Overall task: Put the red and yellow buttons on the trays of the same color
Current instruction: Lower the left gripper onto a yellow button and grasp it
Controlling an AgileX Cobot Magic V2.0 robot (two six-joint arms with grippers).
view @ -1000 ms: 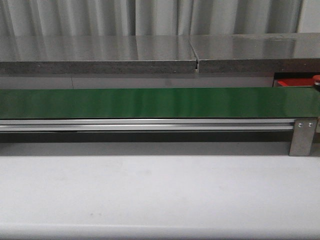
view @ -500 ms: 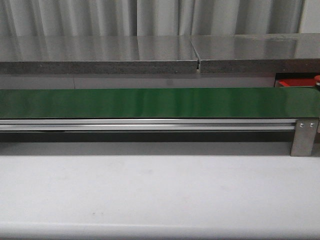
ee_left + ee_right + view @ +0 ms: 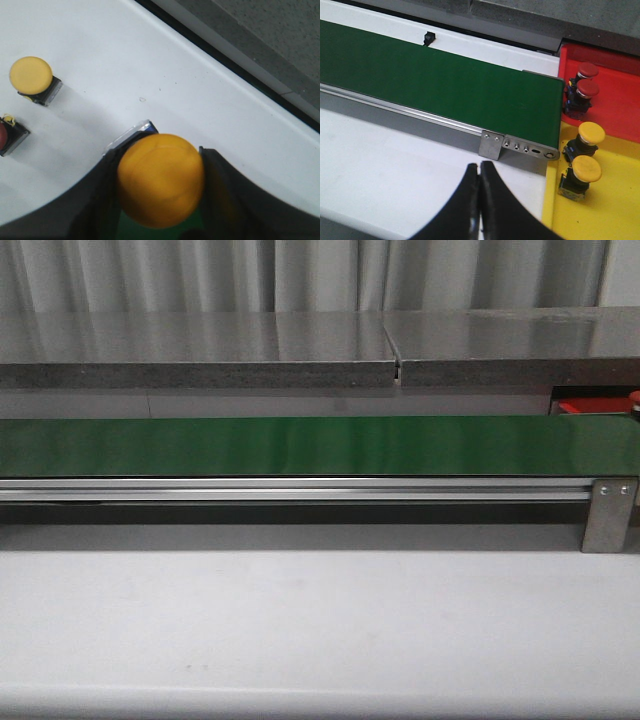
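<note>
Between the left gripper [image 3: 161,200] fingers [image 3: 222,195] sits a yellow button [image 3: 161,180], clamped above the white table [image 3: 165,75] — another yellow button [image 3: 31,75] and a red button [image 3: 4,136] stand apart on it. Over the table beside the green belt [image 3: 445,82], the right gripper [image 3: 479,200] hangs pinched together, holding nothing — red tray [image 3: 615,95] and yellow tray [image 3: 615,210] each hold two matching buttons.
</note>
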